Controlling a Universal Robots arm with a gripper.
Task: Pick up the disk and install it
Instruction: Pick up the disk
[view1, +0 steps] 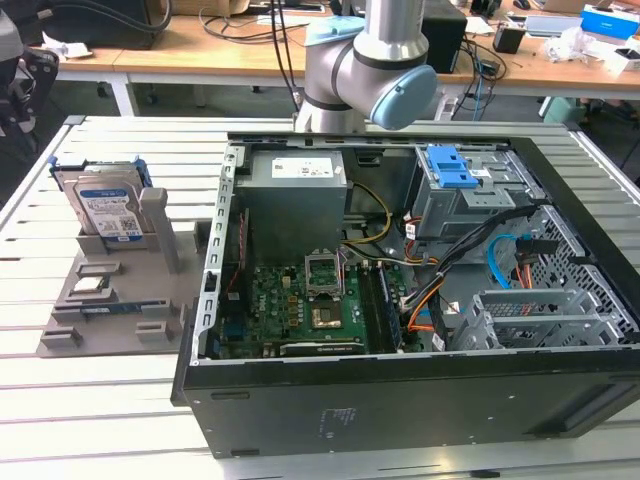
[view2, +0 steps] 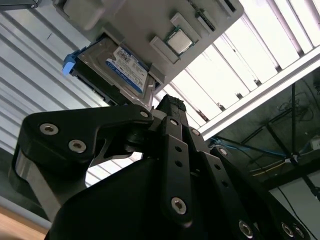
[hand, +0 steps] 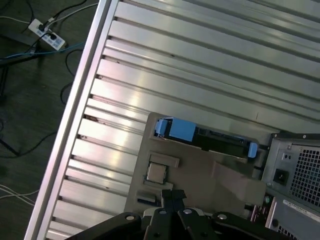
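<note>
Disk (view1: 105, 205), flat silver, blue-framed, stands in grey moulded holder (view1: 110, 318); black claw (hand: 172, 196) closed, empty.

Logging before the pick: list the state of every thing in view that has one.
disk, standing on edge in the grey holder, not gripped
chip, lying flat in the grey holder
grey holder, flat on the table
computer case, on its side, panel off, inside exposed
gripper, apart from the disk
</note>
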